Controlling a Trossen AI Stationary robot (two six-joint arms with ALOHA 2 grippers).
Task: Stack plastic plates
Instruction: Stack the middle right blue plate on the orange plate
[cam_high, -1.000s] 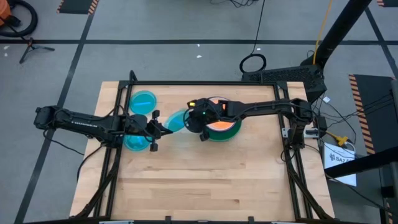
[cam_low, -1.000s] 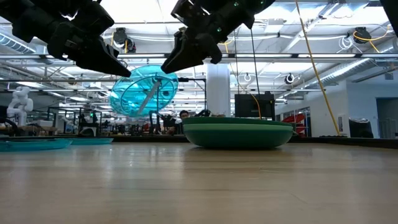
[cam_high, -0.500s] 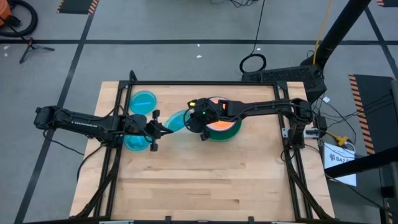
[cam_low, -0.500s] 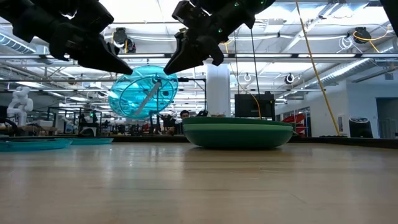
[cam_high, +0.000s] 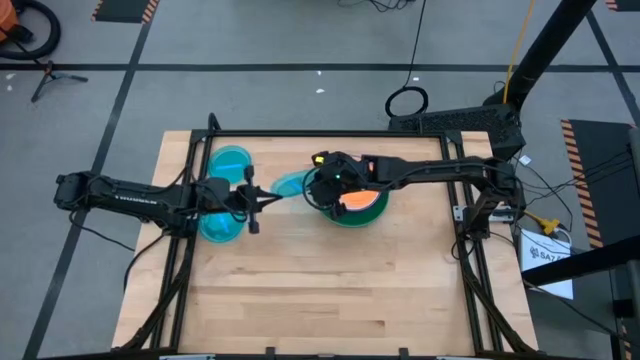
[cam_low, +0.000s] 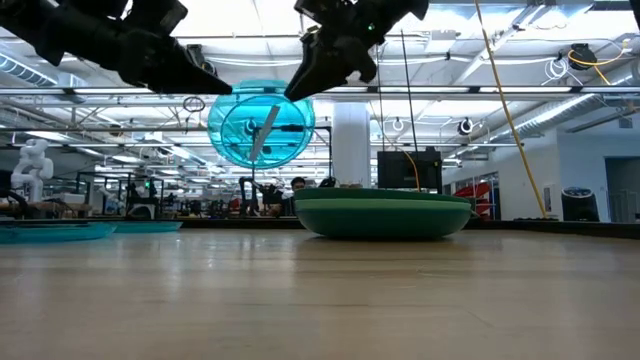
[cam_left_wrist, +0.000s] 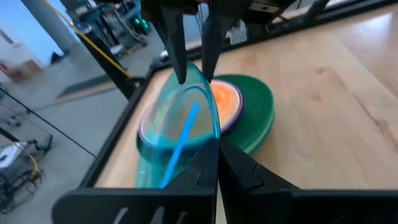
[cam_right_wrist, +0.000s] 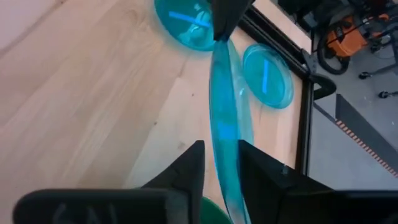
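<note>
A translucent blue divided plate (cam_low: 262, 125) hangs on edge in the air between my two grippers, left of the stack. My left gripper (cam_high: 262, 197) is shut on its rim on the table's left side. My right gripper (cam_high: 312, 186) is part open around the opposite rim. The stack (cam_high: 352, 202) is a large dark green plate (cam_low: 382, 215) resting on the table, with a purple rim and an orange plate (cam_left_wrist: 225, 99) on top. Two more blue plates (cam_high: 230, 161) (cam_high: 220, 227) lie flat near the table's left edge. My left gripper pinches the blue plate's rim (cam_left_wrist: 208, 138) between its two fingers, coming level from the table's left. The plate is lifted clear and stands nearly upright on edge. My right gripper has the opposite rim (cam_right_wrist: 222, 152) between its two fingers (cam_right_wrist: 194, 163), slanting down from the right side.
The dark frame rail (cam_high: 200, 165) runs along the table's left edge beside the two flat blue plates. Bare wooden tabletop (cam_high: 330, 290) fills the near half. A black box (cam_high: 470, 125) sits off the far right corner.
Both grippers have risen and moved a little toward the stack, carrying the blue plate with them. The plate has gone from leaning to nearly upright and now hangs higher and closer to the green plate.
</note>
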